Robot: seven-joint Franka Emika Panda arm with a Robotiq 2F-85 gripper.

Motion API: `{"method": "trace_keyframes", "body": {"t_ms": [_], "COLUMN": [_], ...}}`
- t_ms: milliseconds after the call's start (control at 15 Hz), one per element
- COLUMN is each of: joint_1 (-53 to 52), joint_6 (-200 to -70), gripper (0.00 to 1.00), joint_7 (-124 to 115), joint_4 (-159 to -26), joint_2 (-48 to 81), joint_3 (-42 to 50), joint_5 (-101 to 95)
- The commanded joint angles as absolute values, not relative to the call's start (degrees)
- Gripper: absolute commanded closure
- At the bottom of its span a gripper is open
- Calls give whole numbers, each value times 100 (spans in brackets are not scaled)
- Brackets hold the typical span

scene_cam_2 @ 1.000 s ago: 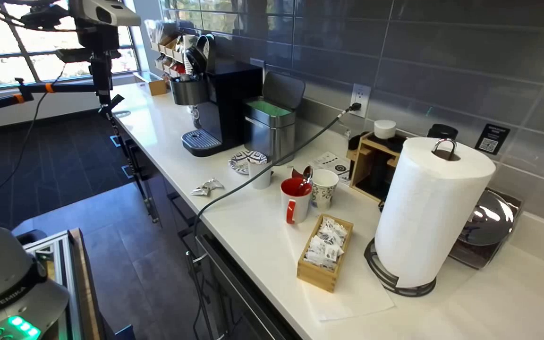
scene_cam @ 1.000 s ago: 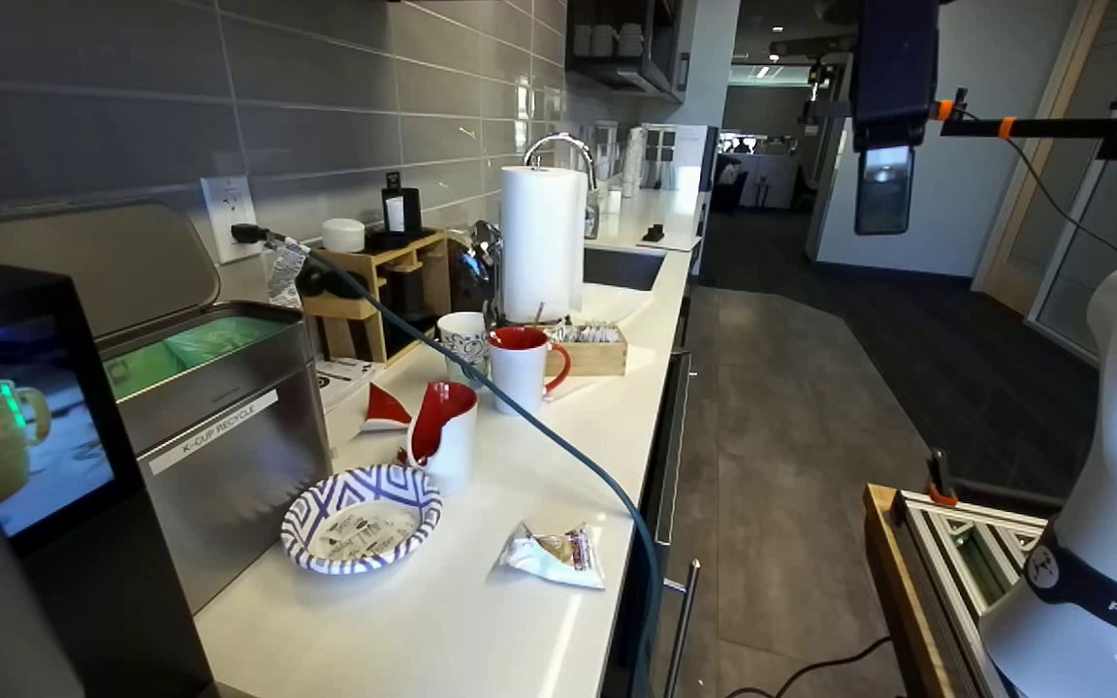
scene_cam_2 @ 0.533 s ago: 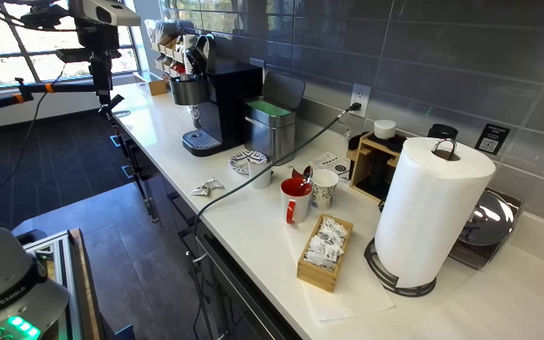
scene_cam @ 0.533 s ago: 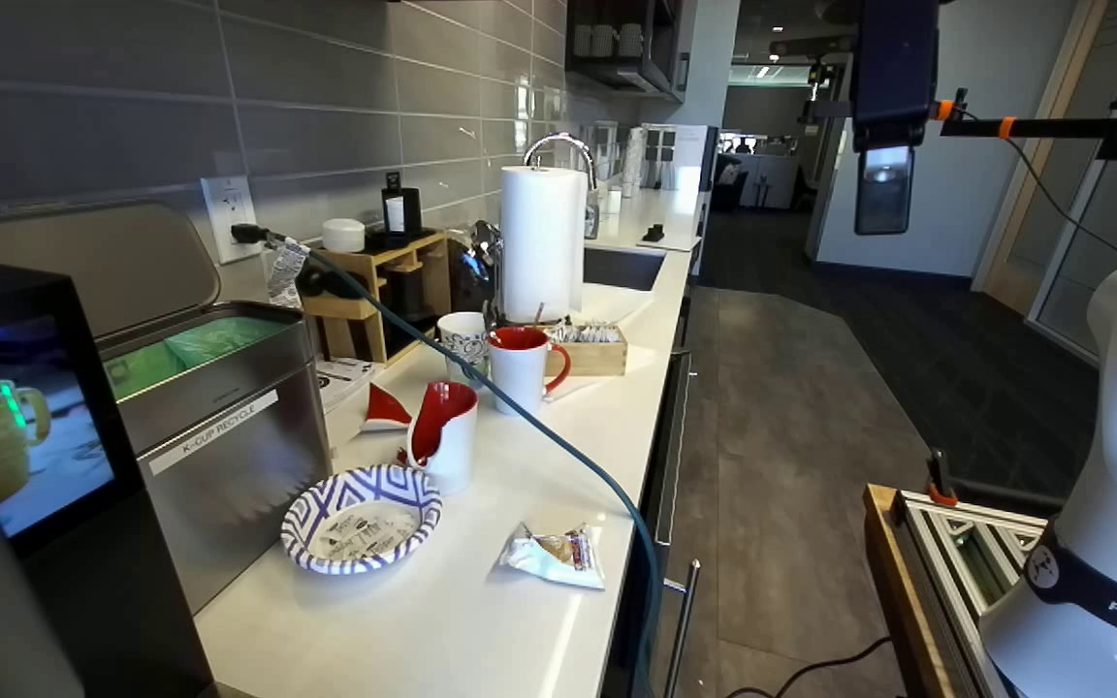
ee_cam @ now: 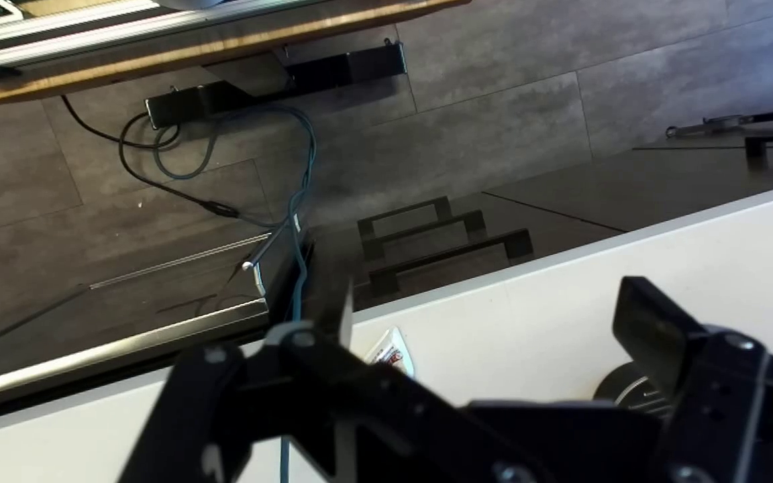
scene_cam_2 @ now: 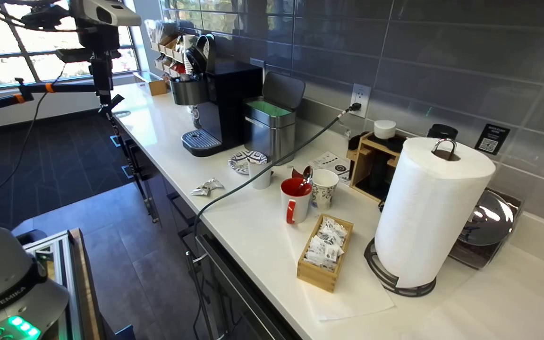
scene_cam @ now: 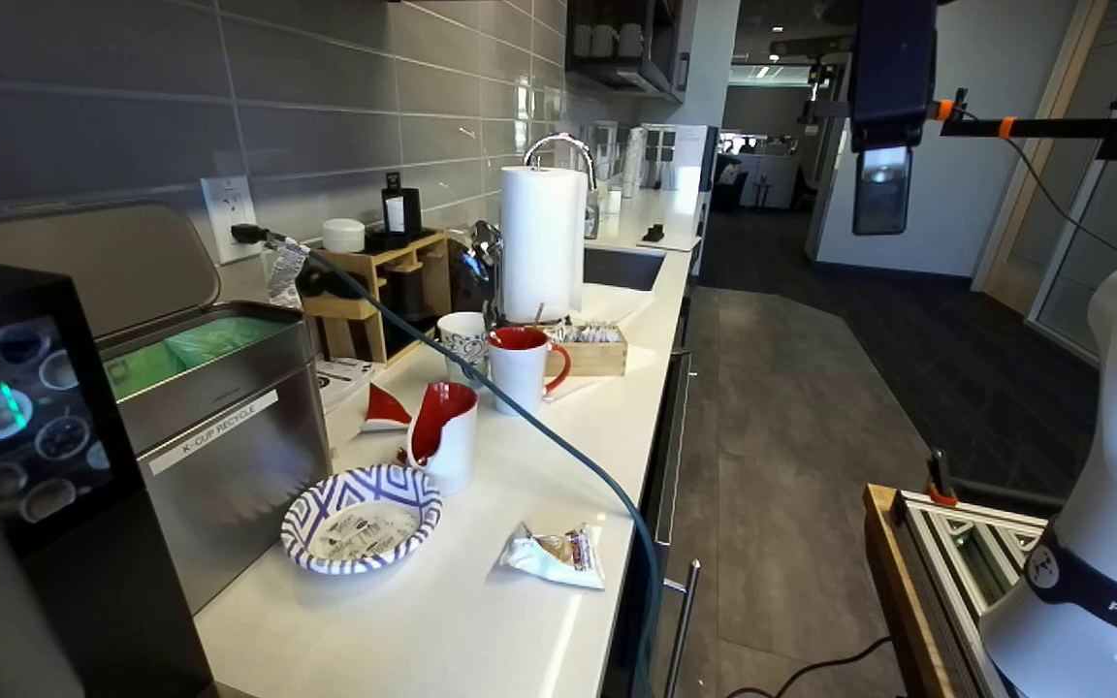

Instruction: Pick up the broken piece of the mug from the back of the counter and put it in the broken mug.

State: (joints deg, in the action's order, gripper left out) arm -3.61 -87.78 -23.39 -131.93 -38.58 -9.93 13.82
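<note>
The broken piece of the mug [scene_cam: 385,411], a red shard with a pale edge, lies at the back of the counter [scene_cam: 481,630] near the wall. In an exterior view only a red tip of it [scene_cam_2: 296,173] shows behind other things. The broken mug [scene_cam: 448,448] stands upright just in front of it, its red inside showing through the gap in its wall; its outer side [scene_cam_2: 259,175] is white. My gripper [ee_cam: 489,302] is open and empty, with its fingers wide apart. It hangs high [scene_cam: 883,194], well away from the shard and mug. Neither shows in the wrist view.
A whole white mug with a red handle [scene_cam: 520,378] and a patterned cup [scene_cam: 462,341] stand beside the broken mug. A cable [scene_cam: 558,438] crosses above the counter. A patterned bowl [scene_cam: 361,519], a wrapper [scene_cam: 558,555], a metal bin [scene_cam: 239,436] and paper towels [scene_cam_2: 432,212] stand around.
The arm has shifted only very slightly; the gripper stays high. The picture on the coffee machine's screen has changed. The mug and the shard have not moved.
</note>
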Motion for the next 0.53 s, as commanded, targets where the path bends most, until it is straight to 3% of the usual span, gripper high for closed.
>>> {"method": "trace_keyframes", "body": {"t_ms": [0, 467], "joint_1": [-295, -283], "joint_6": [-9438, -12119], "gripper": [0, 0], "joint_7": [-2405, -2737], "joint_4": [-13081, -12587], "joint_2": [-3330, -1525], "joint_3": [-1273, -2081], "joint_5": [1528, 64]}}
